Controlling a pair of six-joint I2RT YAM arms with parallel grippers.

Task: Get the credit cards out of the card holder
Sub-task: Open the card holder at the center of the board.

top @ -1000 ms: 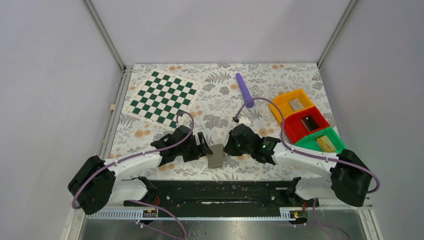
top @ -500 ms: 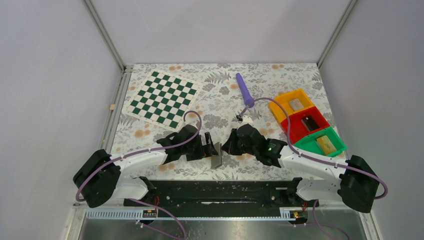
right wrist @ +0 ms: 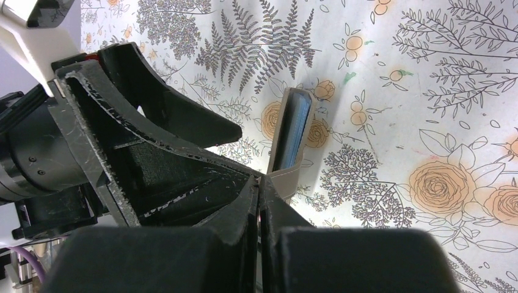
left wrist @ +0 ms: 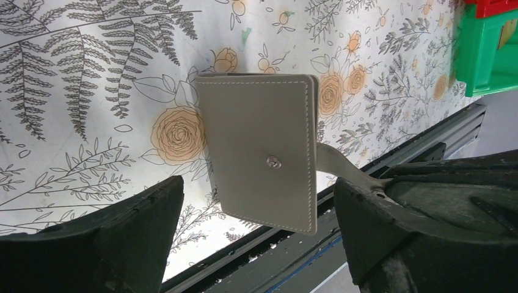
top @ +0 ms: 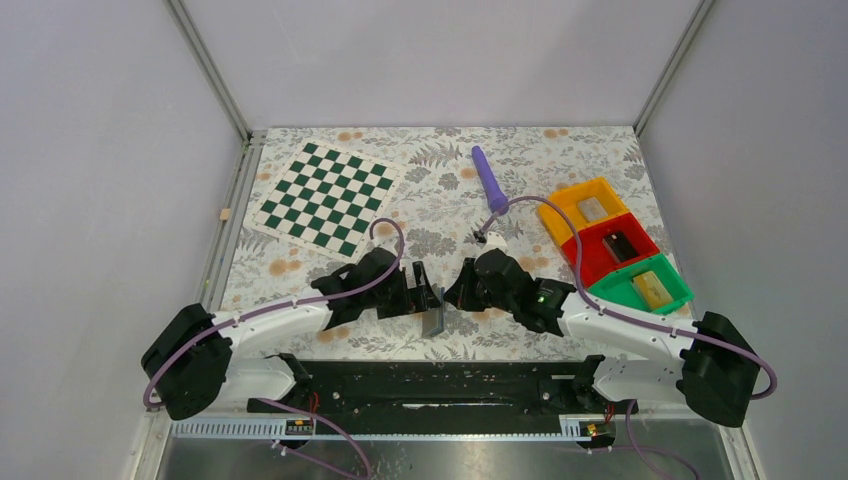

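Note:
The card holder (left wrist: 256,162) is a grey wallet, closed, with a snap button on its face. It stands tilted on edge above the floral table near the front edge (top: 434,316). The right wrist view shows it edge-on (right wrist: 292,131) with light blue inner faces. My right gripper (right wrist: 259,186) is shut on the wallet's grey strap (right wrist: 287,178), right of the wallet in the top view (top: 458,293). My left gripper (left wrist: 256,189) is open, one finger on each side of the wallet without touching it (top: 424,292). No credit cards are visible.
A green-and-white chessboard (top: 328,195) lies at the back left. A purple pen-like stick (top: 489,180) lies at the back centre. Yellow (top: 570,195), red (top: 590,262) and green (top: 672,297) bins stand at the right. The black base rail (top: 430,385) runs just in front of the wallet.
The wallet has tipped further up on edge. My left gripper has moved right and closer around it. The right gripper keeps its hold on the strap.

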